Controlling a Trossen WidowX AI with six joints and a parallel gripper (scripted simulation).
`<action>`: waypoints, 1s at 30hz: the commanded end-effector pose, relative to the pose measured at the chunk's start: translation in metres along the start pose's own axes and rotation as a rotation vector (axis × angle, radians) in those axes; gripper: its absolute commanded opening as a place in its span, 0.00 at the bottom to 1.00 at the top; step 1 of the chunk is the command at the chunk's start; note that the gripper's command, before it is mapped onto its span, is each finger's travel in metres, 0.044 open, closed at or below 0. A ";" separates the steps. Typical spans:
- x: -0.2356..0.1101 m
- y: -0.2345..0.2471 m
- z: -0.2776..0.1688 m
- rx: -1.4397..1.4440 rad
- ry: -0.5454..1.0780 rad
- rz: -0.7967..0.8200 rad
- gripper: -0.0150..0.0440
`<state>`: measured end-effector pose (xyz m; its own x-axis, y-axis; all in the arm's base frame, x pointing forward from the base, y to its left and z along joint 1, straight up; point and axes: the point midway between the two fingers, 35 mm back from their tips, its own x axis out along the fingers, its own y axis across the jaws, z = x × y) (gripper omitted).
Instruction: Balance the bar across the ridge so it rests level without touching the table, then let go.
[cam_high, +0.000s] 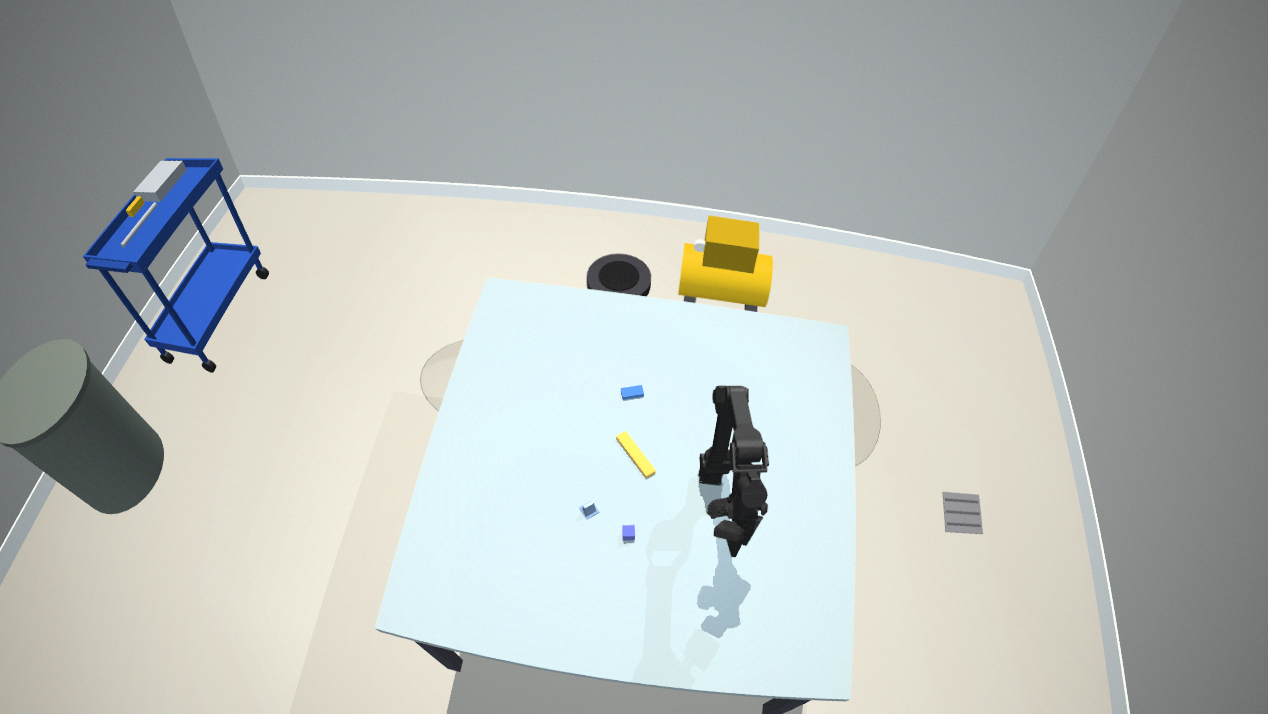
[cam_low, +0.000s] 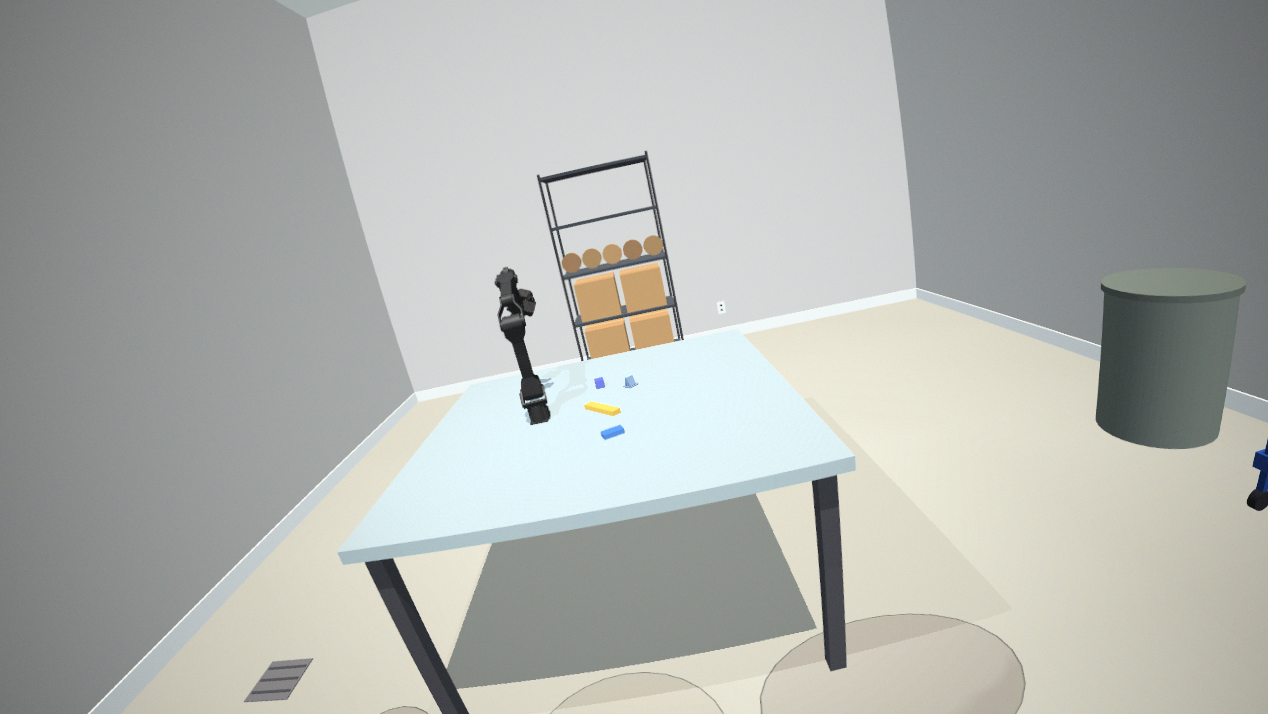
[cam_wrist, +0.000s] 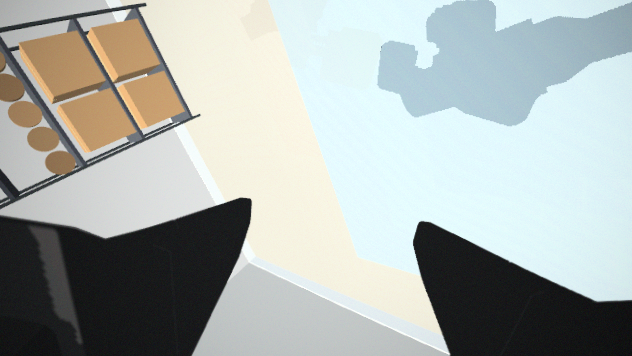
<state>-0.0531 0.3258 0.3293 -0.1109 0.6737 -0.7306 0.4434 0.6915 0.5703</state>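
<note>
Our end effector (cam_high: 739, 536) hangs open and empty above the counter (cam_high: 532, 576), well apart from the yellow bar (cam_high: 636, 454). That bar lies flat beside the arm's base, long axis diagonal, with the small grey ridge (cam_high: 589, 510) near its lower end. We judge the reach must swing toward the bar.

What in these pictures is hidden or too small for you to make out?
- Ridge: too small in top and exterior views to show its shape.
- Yellow bar, ridge and both blue blocks: outside the wrist view, which shows only the open gripper, table, floor and shelf.
- Cart items: too small, top view.
</note>
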 end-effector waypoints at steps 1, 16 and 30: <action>0.005 0.005 0.018 -0.001 -0.046 0.003 0.79; 0.013 0.022 0.097 0.031 -0.233 0.007 0.79; 0.011 0.024 0.169 0.042 -0.370 -0.033 0.79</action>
<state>0.0961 0.3101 0.2763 0.1850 0.5271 -0.8294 0.4814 0.6872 0.5441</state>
